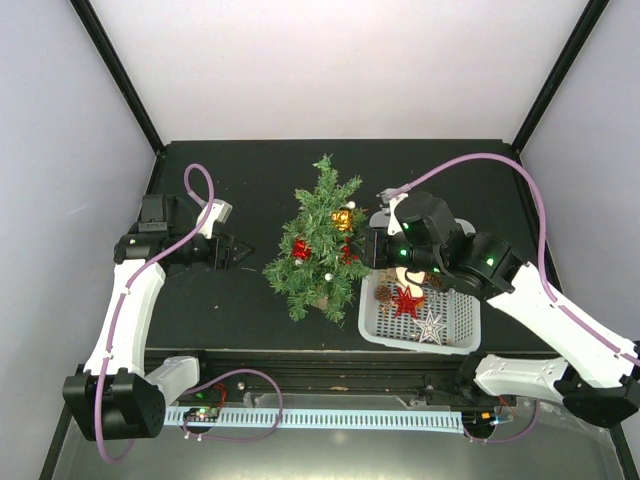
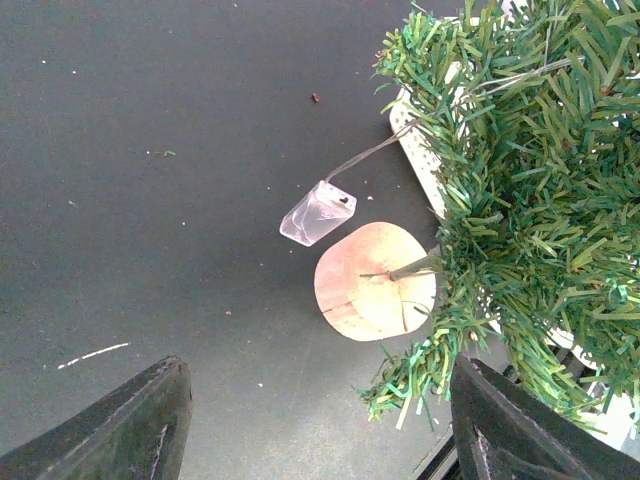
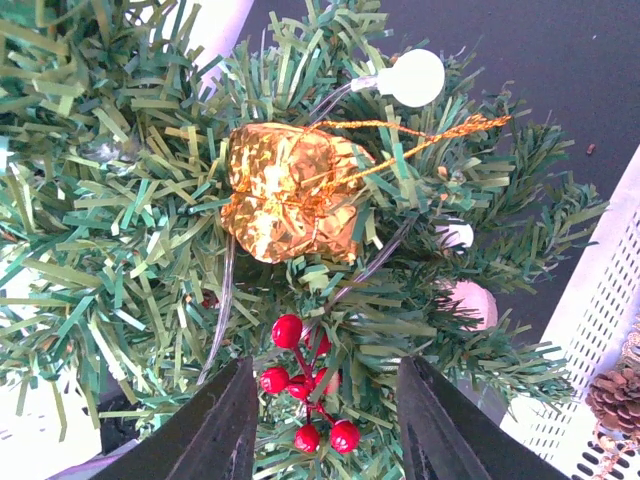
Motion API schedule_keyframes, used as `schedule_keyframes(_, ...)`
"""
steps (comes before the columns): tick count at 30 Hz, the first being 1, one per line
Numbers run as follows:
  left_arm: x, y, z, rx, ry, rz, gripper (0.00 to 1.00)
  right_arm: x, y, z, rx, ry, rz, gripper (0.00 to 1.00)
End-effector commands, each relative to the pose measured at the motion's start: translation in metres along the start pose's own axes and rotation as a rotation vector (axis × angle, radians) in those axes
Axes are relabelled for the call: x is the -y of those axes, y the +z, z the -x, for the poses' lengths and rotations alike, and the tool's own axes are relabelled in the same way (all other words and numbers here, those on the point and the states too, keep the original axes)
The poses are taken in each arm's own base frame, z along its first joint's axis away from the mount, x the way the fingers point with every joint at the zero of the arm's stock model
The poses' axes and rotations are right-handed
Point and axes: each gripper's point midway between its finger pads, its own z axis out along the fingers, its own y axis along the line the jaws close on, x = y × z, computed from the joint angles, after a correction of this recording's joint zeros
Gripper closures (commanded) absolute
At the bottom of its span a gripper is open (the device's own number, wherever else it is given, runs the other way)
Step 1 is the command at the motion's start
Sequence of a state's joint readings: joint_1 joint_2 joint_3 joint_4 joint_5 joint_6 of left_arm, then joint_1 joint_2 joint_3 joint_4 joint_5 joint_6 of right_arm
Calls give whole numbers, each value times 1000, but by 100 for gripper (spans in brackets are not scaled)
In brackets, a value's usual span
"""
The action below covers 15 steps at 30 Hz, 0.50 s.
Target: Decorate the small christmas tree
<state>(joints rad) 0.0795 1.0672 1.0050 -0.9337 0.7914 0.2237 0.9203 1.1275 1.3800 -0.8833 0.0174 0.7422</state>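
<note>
Jaws apart on left gripper (image 2: 318,405) and right gripper (image 3: 320,400), both near small christmas tree (image 1: 320,235)

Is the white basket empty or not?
Not empty: the white basket holds a red star, a silver star and a pine cone.

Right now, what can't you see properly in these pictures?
- Top view: the right tool covers the far end of the white basket.
- Right wrist view: the pine cone is cut off by the picture's edge.
- Left wrist view: the small christmas tree runs off the top and right edges, so its tip is unseen.
</note>
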Motion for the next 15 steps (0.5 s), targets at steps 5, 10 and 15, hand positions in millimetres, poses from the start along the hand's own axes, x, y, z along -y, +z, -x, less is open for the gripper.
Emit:
schedule_keyframes(5,-2,0,3,15,1,-1,29,6,-26,12,74,-7,-37,52)
schedule_keyframes(10,-3,0,3,12,1,5,29,22,-46,6,103,7,-66,40)
schedule_keyframes(15,-4,0,3,9,1,8,29,45,-60,-9,124,42,-109,27)
